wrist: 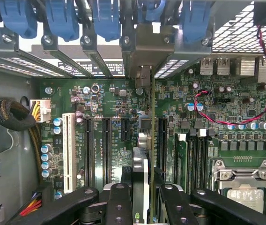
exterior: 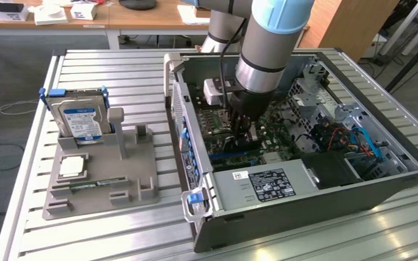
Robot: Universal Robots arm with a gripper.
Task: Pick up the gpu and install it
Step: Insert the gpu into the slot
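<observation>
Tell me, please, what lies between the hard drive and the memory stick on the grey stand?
A square silver processor chip, seen in the exterior view.

Wrist view's edge cuts off the gpu point(wrist: 141, 180); arm point(exterior: 267, 49) hides part of motherboard point(exterior: 278, 138).

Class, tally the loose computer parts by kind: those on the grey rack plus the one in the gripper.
Boxy silver hard drive with blue-white label: 1
Square silver processor chip: 1
Narrow green memory stick: 1
Thin dark gpu card, held in the gripper: 1
Total: 4
</observation>
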